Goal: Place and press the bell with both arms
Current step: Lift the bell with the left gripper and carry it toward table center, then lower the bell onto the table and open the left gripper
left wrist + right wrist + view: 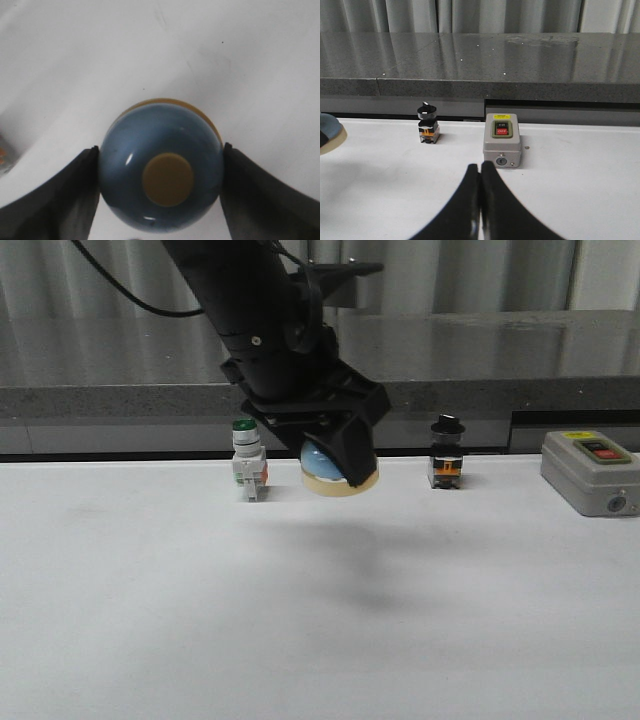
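The light-blue bell (pixel 322 465) with its cream base hangs above the white table, held in my left gripper (pixel 338 462) near the back middle. In the left wrist view the bell (pixel 160 170) fills the space between the two black fingers (pixel 55 195), which press on both sides of the dome; its cream button faces the camera. My right gripper (pixel 480 167) is shut and empty, high over the table in front of the grey box. The bell's edge shows at the side of the right wrist view (pixel 331 131). The right arm does not show in the front view.
A green-capped white switch (pixel 247 460) stands just left of the bell. A small black knob switch (pixel 446 452) stands to its right, also in the right wrist view (pixel 428 123). A grey box with a red button (pixel 590 470) sits far right (pixel 502 139). A dark counter runs behind.
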`<control>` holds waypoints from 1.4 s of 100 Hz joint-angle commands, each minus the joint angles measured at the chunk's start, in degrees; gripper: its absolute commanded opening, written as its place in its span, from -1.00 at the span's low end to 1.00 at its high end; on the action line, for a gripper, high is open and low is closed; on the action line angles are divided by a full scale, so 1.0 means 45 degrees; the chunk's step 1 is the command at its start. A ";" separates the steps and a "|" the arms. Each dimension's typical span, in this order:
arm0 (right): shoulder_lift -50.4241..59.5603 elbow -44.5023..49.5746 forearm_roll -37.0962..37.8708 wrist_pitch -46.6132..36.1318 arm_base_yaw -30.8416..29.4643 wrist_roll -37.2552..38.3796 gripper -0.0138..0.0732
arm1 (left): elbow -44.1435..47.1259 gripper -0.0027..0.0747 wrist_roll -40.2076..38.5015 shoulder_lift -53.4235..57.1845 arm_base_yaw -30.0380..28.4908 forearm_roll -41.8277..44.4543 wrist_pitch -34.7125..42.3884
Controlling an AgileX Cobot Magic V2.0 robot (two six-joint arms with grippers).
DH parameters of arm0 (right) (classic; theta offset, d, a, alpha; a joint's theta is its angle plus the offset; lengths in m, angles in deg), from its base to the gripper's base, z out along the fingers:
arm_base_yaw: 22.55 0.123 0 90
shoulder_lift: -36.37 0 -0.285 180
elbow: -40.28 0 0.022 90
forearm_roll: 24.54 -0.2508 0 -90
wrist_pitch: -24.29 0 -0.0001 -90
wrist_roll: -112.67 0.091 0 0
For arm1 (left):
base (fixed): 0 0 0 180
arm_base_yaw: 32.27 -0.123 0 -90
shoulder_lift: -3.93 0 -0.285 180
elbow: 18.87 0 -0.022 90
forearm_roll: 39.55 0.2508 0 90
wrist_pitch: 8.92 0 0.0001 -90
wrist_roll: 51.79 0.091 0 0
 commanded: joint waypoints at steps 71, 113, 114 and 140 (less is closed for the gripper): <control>0.0239 -0.0170 0.0145 -0.1058 0.0017 -0.0012 -0.82 | -0.1185 0.33 0.0032 -0.1230 0.0447 -0.0269 -0.0759; 0.0239 -0.0170 0.0145 -0.1058 0.0017 -0.0012 -0.82 | -0.1230 0.76 -0.0577 -0.0771 0.0447 -0.0511 -0.1023; 0.0239 -0.0170 0.0145 -0.1058 0.0017 -0.0012 -0.82 | -0.1230 0.76 -0.0653 -0.0731 0.0447 -0.0511 -0.1026; 0.0239 -0.0170 0.0145 -0.1058 0.0017 -0.0012 -0.82 | -0.1230 0.74 -0.1269 0.1364 0.0395 -0.0523 -0.0496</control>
